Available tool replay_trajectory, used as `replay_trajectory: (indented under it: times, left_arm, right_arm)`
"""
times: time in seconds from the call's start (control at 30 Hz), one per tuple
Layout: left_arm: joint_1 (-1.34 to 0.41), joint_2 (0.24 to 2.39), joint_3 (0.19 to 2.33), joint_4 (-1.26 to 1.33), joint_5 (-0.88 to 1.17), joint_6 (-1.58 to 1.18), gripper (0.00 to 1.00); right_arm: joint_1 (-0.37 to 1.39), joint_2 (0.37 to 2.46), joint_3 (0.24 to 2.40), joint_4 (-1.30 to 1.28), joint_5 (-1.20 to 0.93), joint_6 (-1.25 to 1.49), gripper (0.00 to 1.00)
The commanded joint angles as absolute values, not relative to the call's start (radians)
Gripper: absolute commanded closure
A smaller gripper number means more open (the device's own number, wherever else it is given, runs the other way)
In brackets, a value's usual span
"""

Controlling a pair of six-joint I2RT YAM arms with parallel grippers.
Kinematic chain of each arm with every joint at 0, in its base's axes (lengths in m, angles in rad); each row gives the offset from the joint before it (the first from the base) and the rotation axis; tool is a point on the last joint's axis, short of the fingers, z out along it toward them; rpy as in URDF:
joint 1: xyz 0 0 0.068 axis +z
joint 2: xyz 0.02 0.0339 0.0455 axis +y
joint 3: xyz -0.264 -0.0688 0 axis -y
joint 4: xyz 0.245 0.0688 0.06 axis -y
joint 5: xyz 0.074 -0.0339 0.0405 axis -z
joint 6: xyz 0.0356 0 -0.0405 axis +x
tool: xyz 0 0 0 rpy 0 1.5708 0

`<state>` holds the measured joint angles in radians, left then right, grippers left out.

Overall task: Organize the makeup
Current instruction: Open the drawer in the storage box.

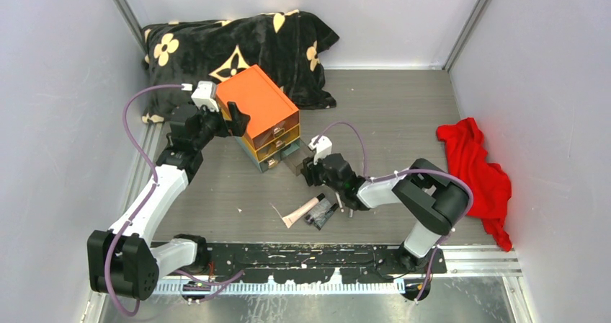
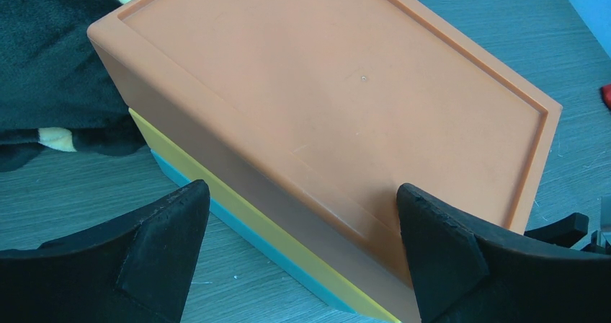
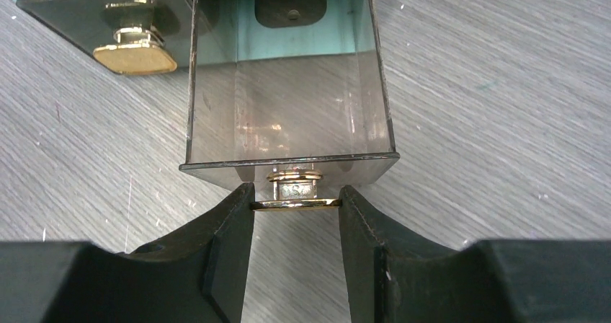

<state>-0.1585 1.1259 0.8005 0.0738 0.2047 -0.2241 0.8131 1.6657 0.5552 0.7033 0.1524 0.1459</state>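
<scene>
Right wrist view: the right pincer (image 3: 296, 205) is closed narrow on the gold knob (image 3: 295, 192) of a clear drawer (image 3: 288, 166), each pad touching one edge of the knob's thin plate; the drawer stands drawn out towards the pincer from the bottom tier, and I see nothing in its near part; a second knob (image 3: 135, 49) sits ahead of the pincer and to its left, on a drawer that is not drawn out.

The left pincer (image 2: 302, 195) is spread wide over the orange box (image 2: 324, 99), one finger over its top and the other out beyond its long side edge; a strip of worktop (image 2: 86, 200) shows between its left finger and the box, so I judge it holds nothing.

The makeup is not in the drawer; the pinkish tube (image 1: 301, 211) and the black tube (image 1: 322, 213) lie on the worktop just behind the right pincer, towards the arm bases, close beside its forearm.

What could go wrong, as I judge it: the grip is only on the plate's thin rim, so a crooked pull could let the knob slip out; a pull too long could bring the drawer right out and tip it; the box could slide along with the drawer, since the left pincer is not clamping it; drawing the right arm back low could sweep the tubes aside.
</scene>
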Motion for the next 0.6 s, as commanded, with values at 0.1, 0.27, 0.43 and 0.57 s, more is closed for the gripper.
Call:
replay_trajectory:
  times: [0.1, 0.27, 0.43, 0.57]
  left_arm:
    - [-0.152, 1.133, 0.790, -0.044, 0.172, -0.166, 0.00]
    - [-0.153, 1.137, 0.792, -0.041, 0.176, -0.166, 0.00]
    - [-0.152, 1.138, 0.789, -0.041, 0.175, -0.166, 0.00]
    - [-0.152, 1.137, 0.785, -0.039, 0.174, -0.165, 0.00]
  right_arm:
    - [0.810, 1.588, 0.485, 0.655, 0.198, 0.182, 0.81]
    - [0.810, 1.572, 0.467, 0.637, 0.209, 0.194, 0.80]
    - [0.812, 1.569, 0.462, 0.620, 0.208, 0.198, 0.79]
    - [0.812, 1.575, 0.463, 0.613, 0.208, 0.198, 0.78]
